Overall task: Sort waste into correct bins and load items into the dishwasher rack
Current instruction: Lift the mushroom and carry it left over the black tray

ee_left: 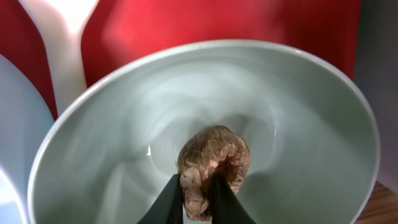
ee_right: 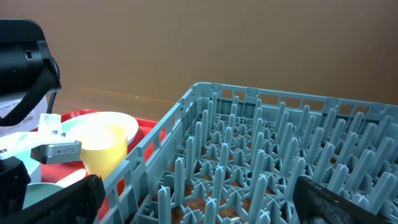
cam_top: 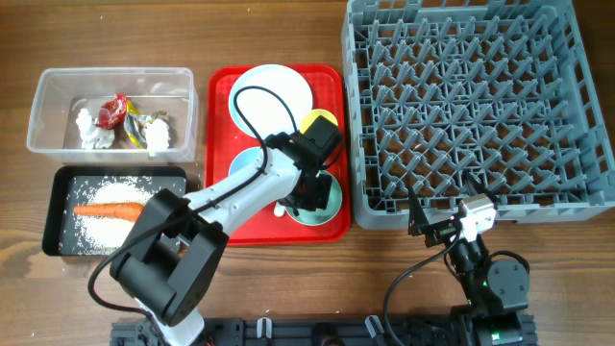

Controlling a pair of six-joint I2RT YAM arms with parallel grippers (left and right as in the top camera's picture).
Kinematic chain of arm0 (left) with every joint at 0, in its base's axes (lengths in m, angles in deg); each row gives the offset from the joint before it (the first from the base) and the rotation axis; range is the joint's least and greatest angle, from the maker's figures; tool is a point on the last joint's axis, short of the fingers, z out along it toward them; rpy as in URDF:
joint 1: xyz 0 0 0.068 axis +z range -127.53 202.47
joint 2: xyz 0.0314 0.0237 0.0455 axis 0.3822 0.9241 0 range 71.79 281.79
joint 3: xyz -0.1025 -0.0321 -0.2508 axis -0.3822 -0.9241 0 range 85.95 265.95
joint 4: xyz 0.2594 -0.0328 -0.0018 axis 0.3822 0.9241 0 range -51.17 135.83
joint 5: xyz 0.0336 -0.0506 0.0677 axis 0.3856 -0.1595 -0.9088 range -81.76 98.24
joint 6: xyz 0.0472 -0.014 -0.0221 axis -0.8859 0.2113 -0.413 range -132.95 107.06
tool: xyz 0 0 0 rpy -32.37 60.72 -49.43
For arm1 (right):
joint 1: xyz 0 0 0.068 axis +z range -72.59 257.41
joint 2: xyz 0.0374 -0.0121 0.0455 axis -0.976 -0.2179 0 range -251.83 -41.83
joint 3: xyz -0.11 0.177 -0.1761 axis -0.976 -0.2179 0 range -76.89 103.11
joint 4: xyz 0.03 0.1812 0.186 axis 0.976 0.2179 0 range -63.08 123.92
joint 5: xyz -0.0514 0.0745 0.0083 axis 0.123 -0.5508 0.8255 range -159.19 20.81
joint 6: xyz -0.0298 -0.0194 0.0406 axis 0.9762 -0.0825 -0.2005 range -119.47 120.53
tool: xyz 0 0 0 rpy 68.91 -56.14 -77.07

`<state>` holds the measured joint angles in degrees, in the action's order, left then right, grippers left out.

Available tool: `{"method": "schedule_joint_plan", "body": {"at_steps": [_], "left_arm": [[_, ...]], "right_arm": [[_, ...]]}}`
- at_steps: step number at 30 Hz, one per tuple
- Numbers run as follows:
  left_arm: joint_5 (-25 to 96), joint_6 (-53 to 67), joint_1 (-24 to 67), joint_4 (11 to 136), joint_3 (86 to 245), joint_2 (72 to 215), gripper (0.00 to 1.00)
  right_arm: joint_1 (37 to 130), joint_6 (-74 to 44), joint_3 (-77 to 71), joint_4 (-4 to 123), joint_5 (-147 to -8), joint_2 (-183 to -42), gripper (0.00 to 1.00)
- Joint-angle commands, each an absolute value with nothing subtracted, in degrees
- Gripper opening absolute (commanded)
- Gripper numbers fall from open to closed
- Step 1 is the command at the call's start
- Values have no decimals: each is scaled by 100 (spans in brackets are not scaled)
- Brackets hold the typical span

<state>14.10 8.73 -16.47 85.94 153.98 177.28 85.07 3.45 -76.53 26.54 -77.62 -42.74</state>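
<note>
Lump [ee_left: 211, 168]: brown food scrap, nipped at its lower edge, low inside a bowl; whether it touches the bottom cannot be told. Judged waste, due for a bin.
Left hand [ee_left: 198, 194]: fingers clamped on the lump, reaching down into the bowl, probably to clear the scrap before the dish is loaded.
Bowl [ee_left: 298, 124]: pale blue-green, upright at the near right of the red tray [cam_top: 219, 144]; holds only the lump.
Spoon [ee_left: 62, 50]: white, lying on the red tray just beside the bowl.
Second bowl [cam_top: 247, 159], plate [cam_top: 279, 91], cup [cam_top: 319, 123]: all on the red tray, none racked yet.
Rack [cam_top: 480, 106]: grey, right of the red tray, no dishes in it.
Right hand [ee_right: 199, 208]: fingers wide apart, holding nothing, raised at the rack's near edge, apart from the left arm.
Tub [cam_top: 43, 106]: clear, far left; tissue [cam_top: 88, 130] and wrappers [cam_top: 120, 111] inside.
Black tray [cam_top: 53, 207]: in front of the tub; carrot [cam_top: 110, 209] on scattered rice [cam_top: 96, 231], so judged the lump's likely place.
</note>
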Motion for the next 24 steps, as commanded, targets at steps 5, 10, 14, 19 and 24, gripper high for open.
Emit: {"method": "schedule_joint_plan", "body": {"at_steps": [5, 10, 14, 19, 24], "left_arm": [[1316, 840, -1623, 8614, 15787, 17213, 8], [453, 842, -1479, 9147, 16124, 16577, 11], [169, 846, -779, 9774, 16242, 15943, 14], [173, 849, 753, 10447, 16242, 15447, 16], [171, 846, 2436, 10782, 16172, 15479, 15]], "right_arm": [[8479, 397, -7660, 2634, -7683, -4247, 100], [8479, 397, -7660, 2634, -7683, -4247, 100], [8479, 397, -7660, 2634, -7683, -4247, 100], [8479, 397, -7660, 2634, -7683, -4247, 100], [8479, 397, -7660, 2634, -7683, -4247, 100]]}}
